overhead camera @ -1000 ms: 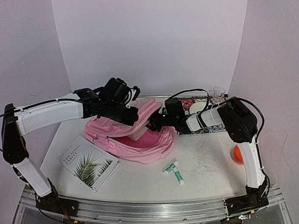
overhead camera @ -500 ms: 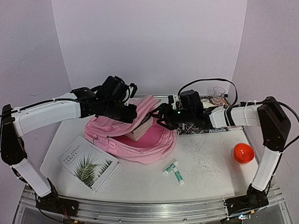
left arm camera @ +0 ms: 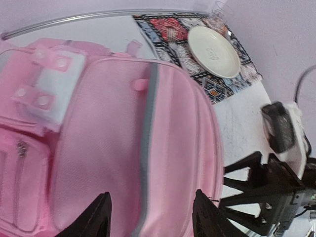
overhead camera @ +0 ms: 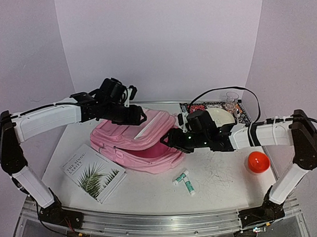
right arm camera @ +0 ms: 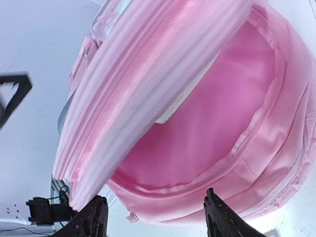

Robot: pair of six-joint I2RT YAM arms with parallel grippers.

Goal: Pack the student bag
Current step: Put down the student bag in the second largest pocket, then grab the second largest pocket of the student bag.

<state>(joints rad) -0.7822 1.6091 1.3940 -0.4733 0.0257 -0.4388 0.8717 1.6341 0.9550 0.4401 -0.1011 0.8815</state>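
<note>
The bag (overhead camera: 133,143) is laid flat at the middle of the bench (overhead camera: 223,171), pocketed front upward. Its long axis is set roughly left to right, slightly slanted. The end with the pale patches is turned toward the left edge. The gaping mouth is turned toward the right edge, where pink lining is exposed.

The left tool (left arm camera: 151,205) is held just above the bag's upper panel, fingers spread and nothing gripped. The right tool (right arm camera: 154,210) is held at the mouth, fingers wide apart and nothing held.

In the top view, the bag's back part is covered by the left arm (overhead camera: 49,119), and part of the mat (overhead camera: 197,106) by the right arm (overhead camera: 253,136). In the left wrist view the bag is cut off at the left and bottom. A pale thing (right arm camera: 175,106) is glimpsed under the flap; what it is cannot be told, as that view is blurred.

The bench is white and scuffed, with a metal rail (overhead camera: 151,220) along its front edge. It is backed by a curved pale lilac backdrop (overhead camera: 161,45). A book (overhead camera: 92,174) is placed near the front left corner, and two tubes (overhead camera: 184,181) lie near the front edge. An orange thing (overhead camera: 257,162) sits by the right edge. A plate (overhead camera: 221,115) is on the mat and a glass (overhead camera: 231,99) at its back edge, in the back right corner.
</note>
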